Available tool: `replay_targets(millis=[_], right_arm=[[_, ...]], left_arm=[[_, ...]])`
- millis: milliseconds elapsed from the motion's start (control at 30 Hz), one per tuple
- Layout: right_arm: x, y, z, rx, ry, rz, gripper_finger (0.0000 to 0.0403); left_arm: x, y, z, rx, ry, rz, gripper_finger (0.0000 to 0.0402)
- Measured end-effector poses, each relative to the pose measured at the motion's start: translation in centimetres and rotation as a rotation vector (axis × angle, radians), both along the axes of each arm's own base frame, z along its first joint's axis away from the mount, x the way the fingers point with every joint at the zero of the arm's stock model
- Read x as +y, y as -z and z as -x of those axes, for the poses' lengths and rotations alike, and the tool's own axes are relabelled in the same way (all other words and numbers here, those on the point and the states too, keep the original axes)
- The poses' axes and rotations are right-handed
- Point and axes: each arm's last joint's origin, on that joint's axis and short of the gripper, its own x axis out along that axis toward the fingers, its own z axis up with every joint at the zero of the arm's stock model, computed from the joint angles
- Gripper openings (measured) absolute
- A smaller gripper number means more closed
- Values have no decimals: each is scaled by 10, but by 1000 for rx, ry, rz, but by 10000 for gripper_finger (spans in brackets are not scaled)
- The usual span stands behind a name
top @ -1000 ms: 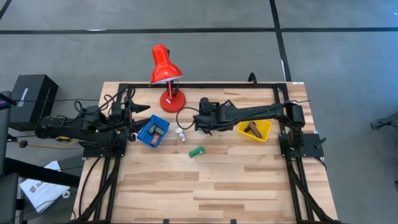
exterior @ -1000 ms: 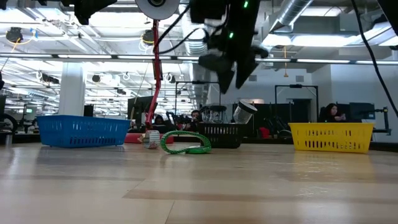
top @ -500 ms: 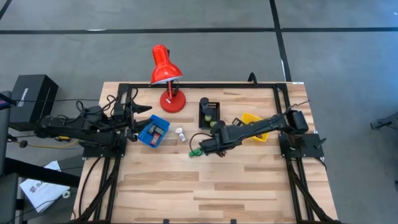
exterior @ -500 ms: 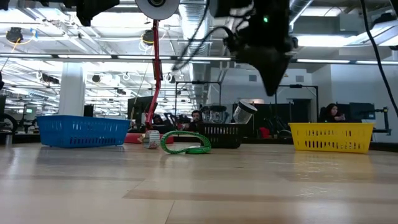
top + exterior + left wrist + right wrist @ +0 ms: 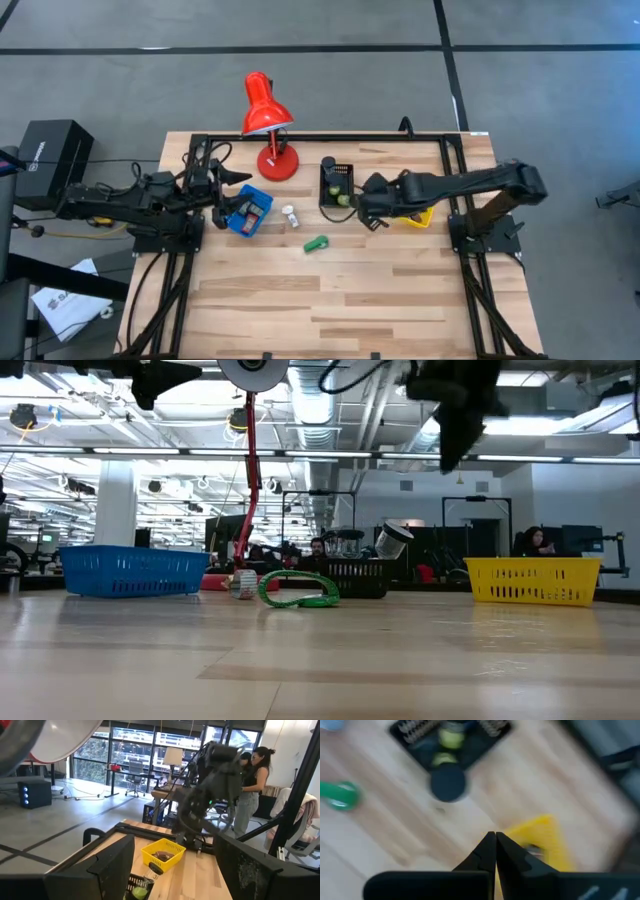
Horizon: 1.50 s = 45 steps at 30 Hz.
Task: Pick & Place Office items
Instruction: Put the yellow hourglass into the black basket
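Since half a second ago the right gripper [image 5: 368, 208] has pulled back from beside the green item [image 5: 316, 243] toward frame centre-right, between the black bin [image 5: 336, 183] and yellow bin [image 5: 411, 209]; its fingers are pressed together, holding nothing visible.

Low in mid-frame, one green item lies alone on the bench [image 5: 330, 300]; just above-left, one small white tube [image 5: 290, 215]. Both may be left unsorted if the arm goes on retreating. A closed gripper coming down on the green item could knock it aside.

Three bins: blue [image 5: 246, 210], black, yellow. One red lamp [image 5: 266, 120] stands farthest up. The left gripper [image 5: 232, 205], open, is held high above the blue bin.
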Motion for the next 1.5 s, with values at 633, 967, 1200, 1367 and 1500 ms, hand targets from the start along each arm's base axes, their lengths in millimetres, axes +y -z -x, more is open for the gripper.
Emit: replay_targets(millis=[633,967,1200,1367,1500], right_arm=[[-34,122,-11,-178,-26,-242,0],[-47,98,-29,-233,-86,-225,0],[-57,87,-35,-258,-99,-205,0],[-55,87,-34,-237,-120,-204,0],[-55,83,-35,-229,-126,-203,0]], left_arm=[[0,-2,-7,-31,-1,7,264],[-1,-2,-9,-34,-1,6,264],[-1,-2,-9,-36,-1,6,264],[-1,-2,-9,-37,-1,6,264],[-1,-2,-9,-37,-1,6,264]])
